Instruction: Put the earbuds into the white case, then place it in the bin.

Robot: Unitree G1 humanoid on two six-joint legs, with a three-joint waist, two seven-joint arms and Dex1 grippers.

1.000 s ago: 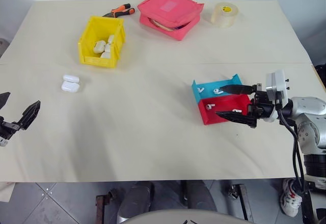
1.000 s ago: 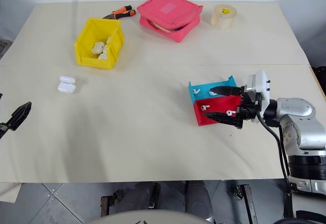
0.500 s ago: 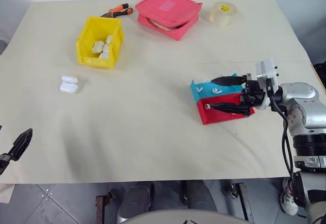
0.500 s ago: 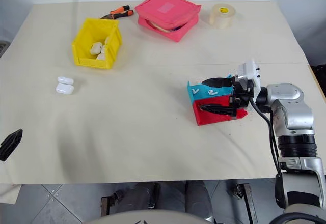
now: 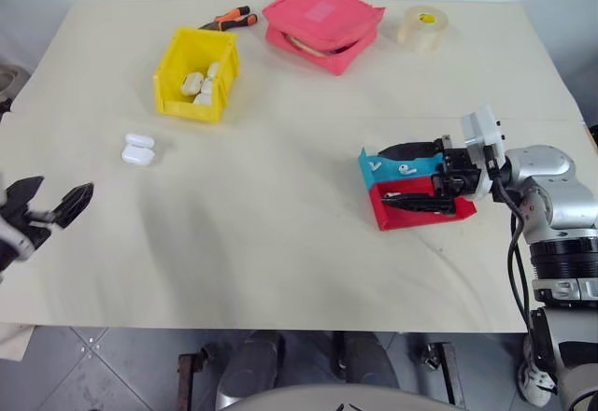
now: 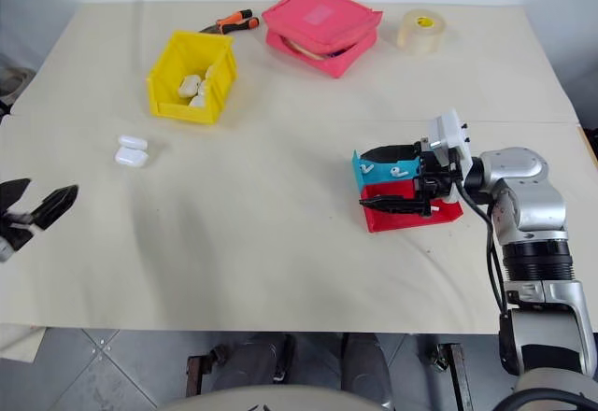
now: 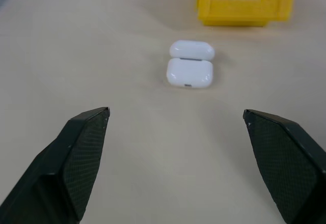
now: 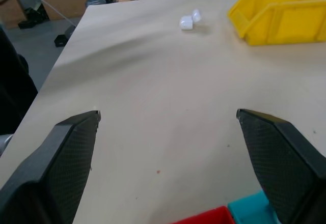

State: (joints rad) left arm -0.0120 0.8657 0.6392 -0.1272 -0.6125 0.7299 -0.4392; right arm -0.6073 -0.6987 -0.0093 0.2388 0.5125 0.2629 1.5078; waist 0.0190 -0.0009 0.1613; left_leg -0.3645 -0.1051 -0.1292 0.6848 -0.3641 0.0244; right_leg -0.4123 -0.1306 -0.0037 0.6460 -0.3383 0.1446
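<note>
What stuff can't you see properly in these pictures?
- Red tray: in the head views the right claw covers part of the inside, so its earbuds cannot be counted.
- White case: its lid stands open, but the left wrist view does not show what is inside.
- Yellow bin: the left wrist view's edge cuts it off.
- Orange-handled tool: the bin hides its tip.

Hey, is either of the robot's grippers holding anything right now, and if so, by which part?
Nothing is held. The left gripper and the right gripper are both open with nothing between the fingers.
</note>
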